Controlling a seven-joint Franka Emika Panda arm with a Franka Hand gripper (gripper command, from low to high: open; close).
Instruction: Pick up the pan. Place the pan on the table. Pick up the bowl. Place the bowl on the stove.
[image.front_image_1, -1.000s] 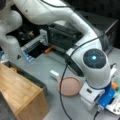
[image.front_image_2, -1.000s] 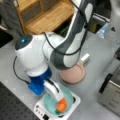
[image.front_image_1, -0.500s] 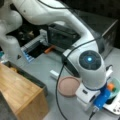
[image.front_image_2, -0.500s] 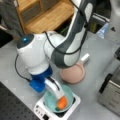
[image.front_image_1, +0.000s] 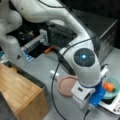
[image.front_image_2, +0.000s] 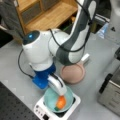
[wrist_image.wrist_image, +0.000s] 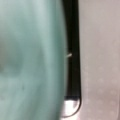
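Observation:
The light teal bowl (image.front_image_2: 50, 98) (image.front_image_1: 113, 83) with orange food (image.front_image_2: 60, 102) inside sits on the small white stove (image.front_image_2: 41, 110) (image.front_image_1: 112, 106), at a front view's bottom. My gripper (image.front_image_2: 61, 92) reaches down over the bowl's rim, one finger (image.front_image_2: 57, 85) going inside next to the food. The wrist view is filled on its left by the bowl (wrist_image.wrist_image: 30, 60), with the stove's black top (wrist_image.wrist_image: 73, 50) beside it. The dusty-pink pan (image.front_image_2: 72, 73) (image.front_image_1: 66, 85) lies flat on the grey table (image.front_image_2: 15, 65) (image.front_image_1: 42, 67), just beside the stove, with its white handle pointing away from it.
A light wooden box (image.front_image_1: 20, 87) (image.front_image_2: 50, 15) stands on the table a little beyond the pan. A silver toaster oven (image.front_image_2: 110, 90) (image.front_image_1: 107, 32) is close to the stove. My arm's wrist and black cable (image.front_image_1: 53, 87) hang over the pan.
My wrist has shifted slightly left in one front view and slightly upward in the other. The bowl has shifted with my gripper and now rests on the stove, and the pan has not moved.

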